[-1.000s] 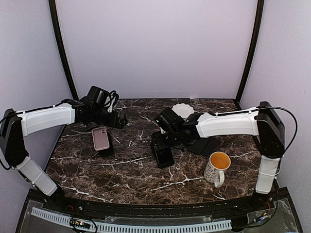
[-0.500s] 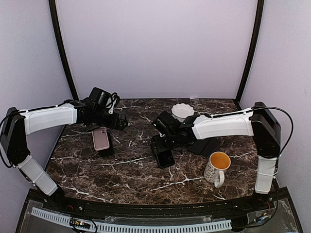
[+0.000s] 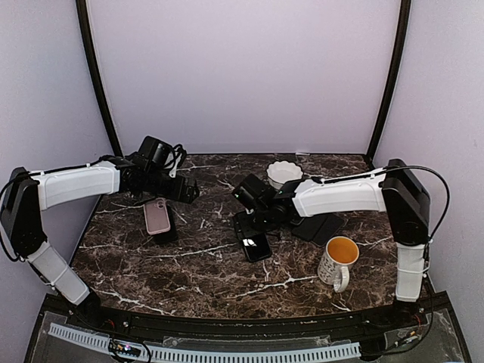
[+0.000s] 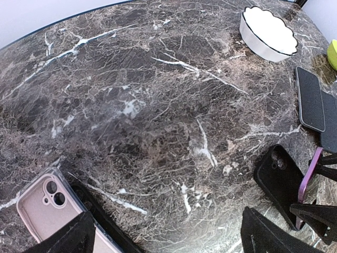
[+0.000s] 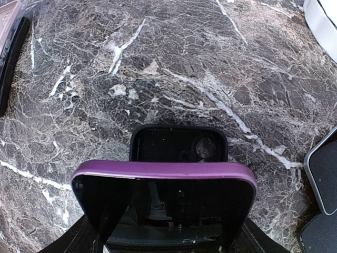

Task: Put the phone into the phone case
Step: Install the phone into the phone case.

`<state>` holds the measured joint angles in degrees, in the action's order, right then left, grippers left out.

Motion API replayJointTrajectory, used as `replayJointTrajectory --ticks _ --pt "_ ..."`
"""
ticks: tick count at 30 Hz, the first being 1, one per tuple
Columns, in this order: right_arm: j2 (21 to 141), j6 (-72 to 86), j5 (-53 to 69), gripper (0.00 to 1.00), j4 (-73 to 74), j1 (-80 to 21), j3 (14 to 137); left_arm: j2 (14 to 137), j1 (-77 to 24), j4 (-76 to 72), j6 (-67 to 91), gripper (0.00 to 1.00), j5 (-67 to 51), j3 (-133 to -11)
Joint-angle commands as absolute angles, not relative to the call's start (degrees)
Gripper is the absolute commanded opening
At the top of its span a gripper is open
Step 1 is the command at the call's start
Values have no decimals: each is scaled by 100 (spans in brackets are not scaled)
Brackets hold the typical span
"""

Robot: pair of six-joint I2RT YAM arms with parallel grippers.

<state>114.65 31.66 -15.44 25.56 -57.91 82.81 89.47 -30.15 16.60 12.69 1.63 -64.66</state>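
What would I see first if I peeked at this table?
The right claw grips a purple phone, tilted over the black case in the middle. A white mug with an orange inside stands front right, and a pink phone lies at the left near the open left claw.

The left arm (image 3: pixel 76 185) rises from its base at the near left corner, bends at the elbow by the left edge and runs its white forearm rightward and slightly away, ending in the left gripper (image 4: pixel 166 237), which hangs with its jaws spread fully wide and nothing between them; only the dark tips of its fingers (image 4: pixel 71 240) show in its wrist view. The right arm (image 3: pixel 340 195) stands up from the near right corner, folds at a high elbow and stretches its forearm leftward and down. The right gripper (image 5: pixel 166 232) points down, apparently clamped across the phone (image 5: pixel 163 174), though the fingers' contact sits mostly below the frame edge.
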Motion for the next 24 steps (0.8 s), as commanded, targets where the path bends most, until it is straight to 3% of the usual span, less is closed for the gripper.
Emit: replayJointTrajectory --ticks 1,6,15,18,24 --pt "11692 3199 -1627 32 2910 -5824 8306 8937 -3023 1731 1256 99 60 -6471" --pt "11786 3211 -1743 43 2900 -5799 8351 8947 -3023 1731 1271 99 50 -6474" --pt "11934 3219 -1793 49 2895 -5731 8367 8977 -3023 1736 1288 99 13 -6477" --pt "11987 3306 -1818 58 2956 -5729 8356 8980 -3023 1736 1277 99 24 -6471" --pt "11996 3332 -1900 64 2895 -5730 8294 8994 -3023 1734 1286 99 18 -6481"
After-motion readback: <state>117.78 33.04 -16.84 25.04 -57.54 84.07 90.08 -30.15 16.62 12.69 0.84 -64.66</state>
